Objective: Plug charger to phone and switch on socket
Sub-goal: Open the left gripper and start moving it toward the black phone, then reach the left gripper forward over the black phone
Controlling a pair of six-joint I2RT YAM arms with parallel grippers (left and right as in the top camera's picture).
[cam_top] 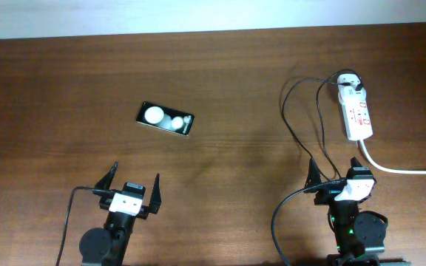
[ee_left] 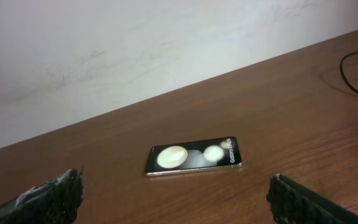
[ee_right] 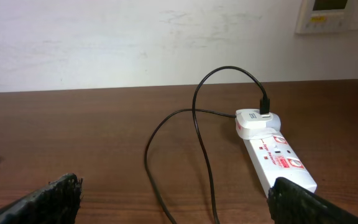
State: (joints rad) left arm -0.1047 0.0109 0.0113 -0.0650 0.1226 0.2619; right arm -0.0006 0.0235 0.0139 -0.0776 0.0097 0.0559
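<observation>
The black phone [cam_top: 166, 118] lies flat left of centre, two white circles on its face; it also shows in the left wrist view [ee_left: 192, 156]. The white socket strip [cam_top: 357, 114] lies at the right, seen too in the right wrist view [ee_right: 277, 162]. The charger's white adapter [cam_top: 350, 92] sits in the strip's far end [ee_right: 254, 121]. Its thin black cable [cam_top: 302, 133] loops toward my right arm [ee_right: 197, 137]; the plug tip is hidden. My left gripper [cam_top: 131, 187] is open and empty, near of the phone. My right gripper [cam_top: 336, 177] is open over the cable.
A thick white cord [cam_top: 405, 170] runs from the strip's near end off the right edge. A pale wall [ee_left: 135, 43] stands behind the wooden table [cam_top: 235, 81]. A wall panel [ee_right: 337, 14] hangs at the upper right.
</observation>
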